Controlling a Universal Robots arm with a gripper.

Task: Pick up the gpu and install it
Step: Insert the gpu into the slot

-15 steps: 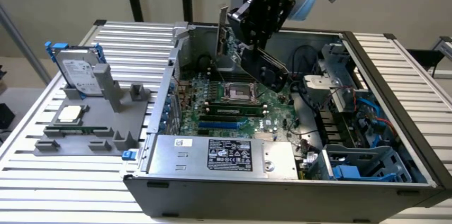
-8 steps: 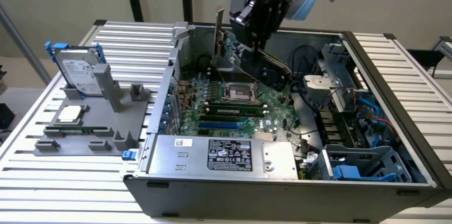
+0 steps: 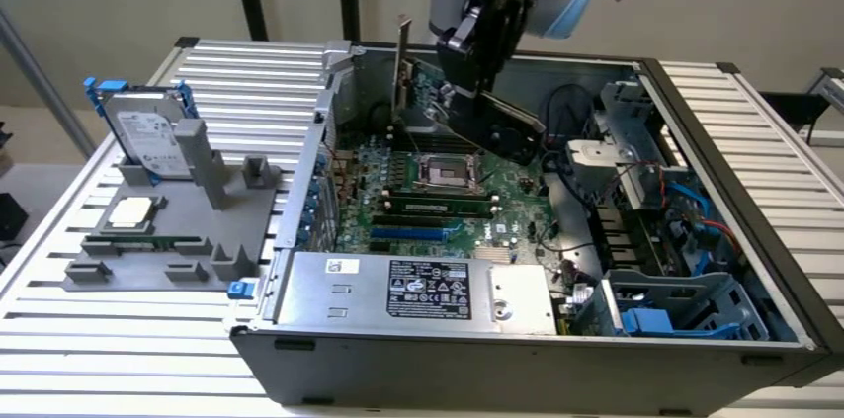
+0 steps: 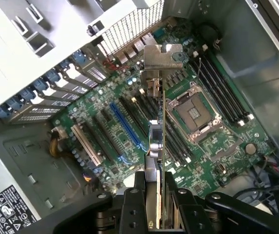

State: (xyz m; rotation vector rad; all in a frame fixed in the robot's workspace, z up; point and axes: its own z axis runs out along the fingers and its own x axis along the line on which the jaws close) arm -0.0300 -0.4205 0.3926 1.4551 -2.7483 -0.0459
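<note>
In the exterior view the gripper [image 3: 464,82] hangs over the open computer case [image 3: 756,163], clamped on the gpu [image 3: 501,122], which sits tilted in the air above the motherboard [image 3: 515,220], while a hard drive [image 3: 145,126] stands in a grey holder [image 3: 198,240] outside the case at the exterior view's left. The wrist view shows what that angle hides. The gpu [image 4: 158,131] appears edge-on between the gripper's [image 4: 160,217] black fingers [image 4: 138,209], with its silver bracket [image 4: 163,57] at the far end, above the expansion slots beside the blue slot [image 4: 125,127] and clear of the board.

Bright even light, soft shadows
</note>
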